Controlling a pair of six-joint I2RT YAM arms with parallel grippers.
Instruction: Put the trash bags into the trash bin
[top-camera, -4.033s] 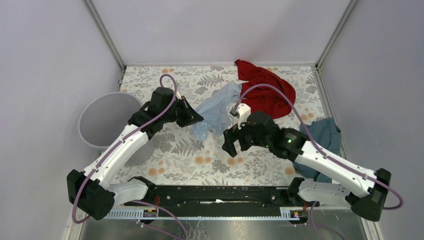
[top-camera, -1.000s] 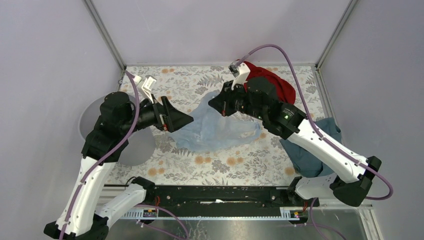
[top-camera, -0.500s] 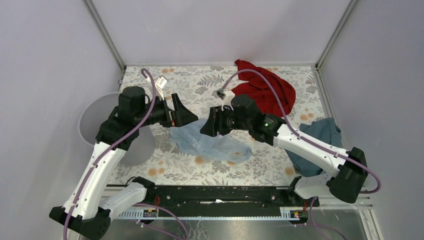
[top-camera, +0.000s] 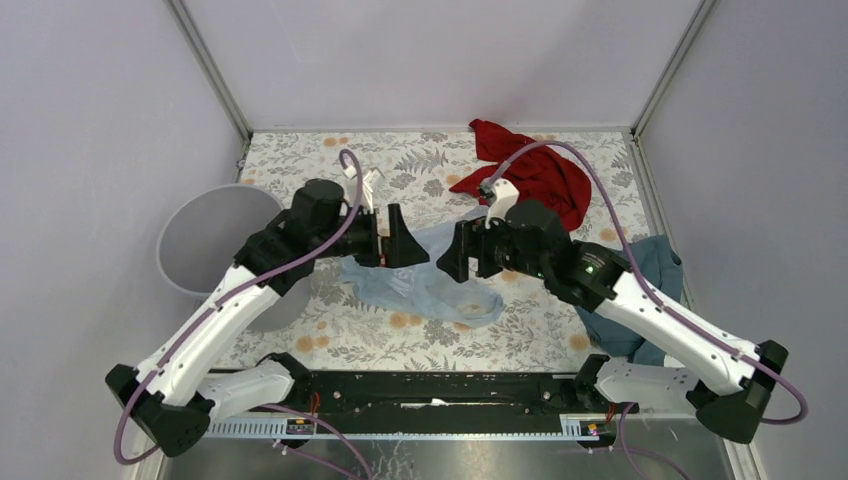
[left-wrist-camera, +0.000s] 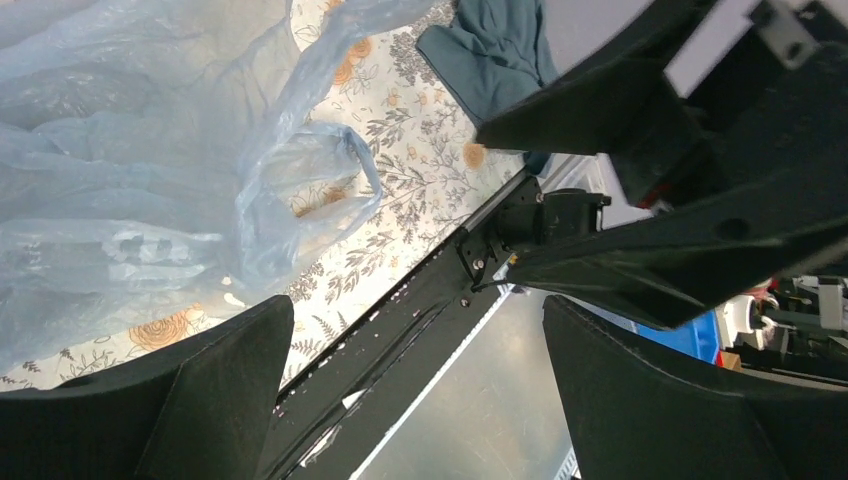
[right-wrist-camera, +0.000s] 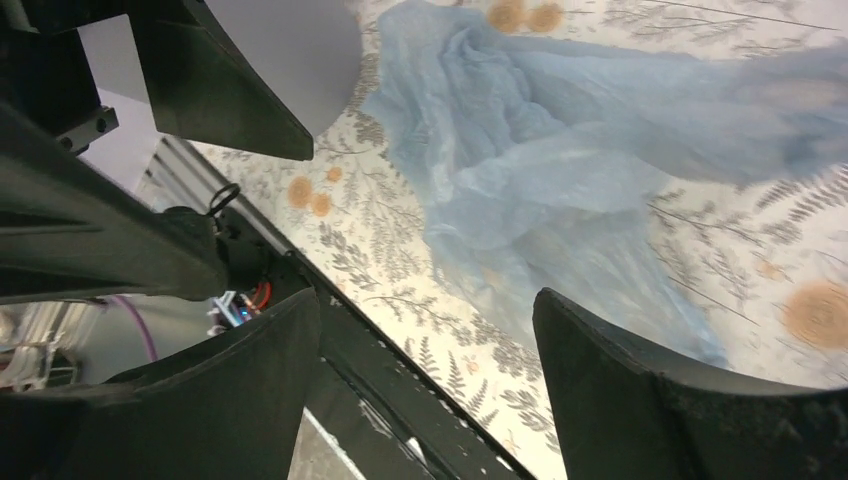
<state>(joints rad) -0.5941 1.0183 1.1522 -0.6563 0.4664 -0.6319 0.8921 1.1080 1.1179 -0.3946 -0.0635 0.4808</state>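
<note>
The pale-blue trash bag (top-camera: 430, 288) lies crumpled and loose on the floral table, between the two arms. My left gripper (top-camera: 408, 243) hovers open just above its left part, and my right gripper (top-camera: 453, 256) hovers open above its right part, facing the left one. In the left wrist view the trash bag (left-wrist-camera: 140, 180) shows a handle loop (left-wrist-camera: 335, 190), and nothing sits between the jaws of the left gripper (left-wrist-camera: 420, 390). The right gripper (right-wrist-camera: 425, 390) is also empty above the trash bag (right-wrist-camera: 540, 170). The grey trash bin (top-camera: 205, 245) stands at the far left.
A red cloth (top-camera: 535, 175) lies at the back right and a dark teal cloth (top-camera: 640, 285) at the right edge. The black base rail (top-camera: 430, 385) runs along the near edge. Walls close the table in on three sides.
The right gripper opened and let go of the bag, which dropped from a lifted spread onto the table. Both grippers came closer together over it.
</note>
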